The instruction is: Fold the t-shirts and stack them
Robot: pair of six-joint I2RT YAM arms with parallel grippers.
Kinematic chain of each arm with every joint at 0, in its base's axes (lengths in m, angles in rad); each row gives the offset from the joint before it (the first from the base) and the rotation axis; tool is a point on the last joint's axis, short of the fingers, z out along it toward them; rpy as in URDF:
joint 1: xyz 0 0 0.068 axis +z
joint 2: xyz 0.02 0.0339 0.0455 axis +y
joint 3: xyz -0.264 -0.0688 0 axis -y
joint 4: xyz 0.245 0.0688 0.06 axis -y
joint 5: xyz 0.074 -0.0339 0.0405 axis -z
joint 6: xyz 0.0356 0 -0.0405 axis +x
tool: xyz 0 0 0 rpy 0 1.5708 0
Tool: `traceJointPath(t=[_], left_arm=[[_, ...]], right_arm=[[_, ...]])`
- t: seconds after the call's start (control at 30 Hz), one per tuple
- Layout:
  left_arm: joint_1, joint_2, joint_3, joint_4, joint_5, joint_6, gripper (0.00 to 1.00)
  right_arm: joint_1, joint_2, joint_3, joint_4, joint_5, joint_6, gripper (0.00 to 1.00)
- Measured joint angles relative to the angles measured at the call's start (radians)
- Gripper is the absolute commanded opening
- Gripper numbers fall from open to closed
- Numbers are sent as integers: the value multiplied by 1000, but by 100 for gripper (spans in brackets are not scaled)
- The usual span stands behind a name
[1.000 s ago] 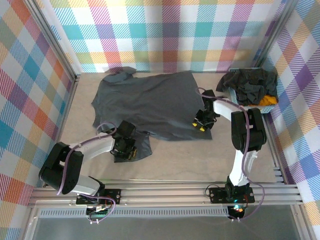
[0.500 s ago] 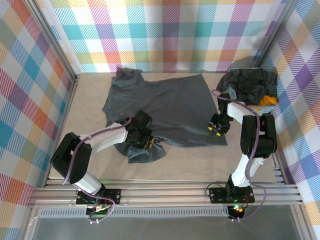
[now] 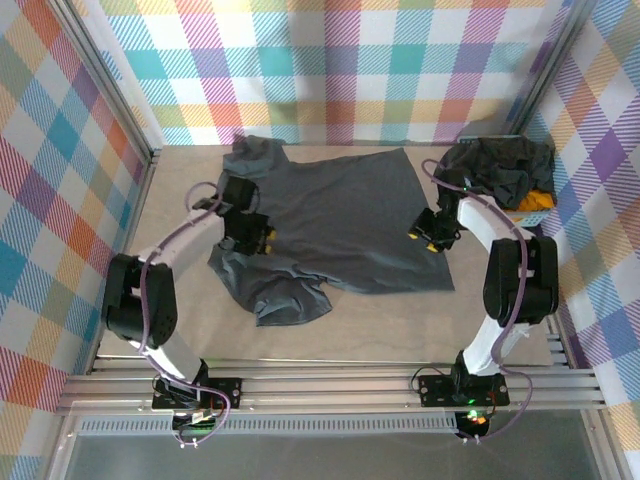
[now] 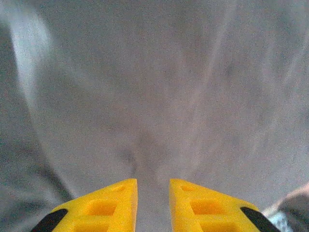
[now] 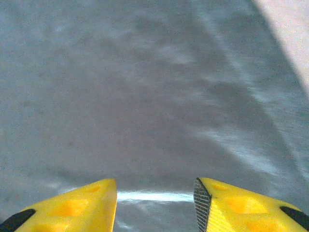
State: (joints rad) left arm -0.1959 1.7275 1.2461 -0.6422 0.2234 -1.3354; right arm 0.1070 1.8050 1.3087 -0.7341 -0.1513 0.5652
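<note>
I use the basket as my marker. It sits in the far right corner of the table. Inside it is a pile of dark shirts, with an orange shirt peeking out on the near side.

The grey shirt lies spread out on the table, just to the left of the basket. Its right edge comes close to the basket but I can't tell if it touches. Most of it is flat. The near corner far from the basket is bunched up in a lump. The far corner away from the basket is crumpled too.

My right gripper is over the shirt's edge on the basket side, a bit nearer to me than the basket. In the right wrist view the right gripper has its yellow fingers spread well apart, with nothing between them. Grey cloth lies below.

My left gripper is over the shirt's side far from the basket. In the left wrist view the left gripper has its fingers only a little apart. No cloth is pinched in the gap. The blurry grey shirt is right under it.
</note>
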Motion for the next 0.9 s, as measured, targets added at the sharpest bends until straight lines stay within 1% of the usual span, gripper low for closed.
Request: traceJointPath(t=[0.1, 0.27, 0.43, 0.53, 0.63, 0.7, 0.77, 0.9], left_arm=[[83, 99, 35, -10, -25, 66, 21], [165, 219, 49, -16, -49, 122, 19], [229, 211, 39, -10, -68, 146, 18], [301, 178, -6, -3, -68, 167, 19], [402, 152, -38, -13, -73, 206, 19], [443, 149, -40, -16, -79, 234, 19], [462, 149, -40, -14, -77, 258, 19], [452, 150, -39, -3, -67, 286, 19]], right_arm=[[12, 64, 40, 2, -35, -14, 47], [23, 151, 94, -22, -63, -31, 48], [60, 225, 158, -46, -72, -32, 48], [113, 259, 184, -47, -77, -30, 48], [172, 290, 214, -55, -86, -24, 48], [200, 300, 230, -57, -90, -20, 48], [215, 309, 240, -65, -89, -16, 47], [201, 317, 252, -92, -76, -12, 46]])
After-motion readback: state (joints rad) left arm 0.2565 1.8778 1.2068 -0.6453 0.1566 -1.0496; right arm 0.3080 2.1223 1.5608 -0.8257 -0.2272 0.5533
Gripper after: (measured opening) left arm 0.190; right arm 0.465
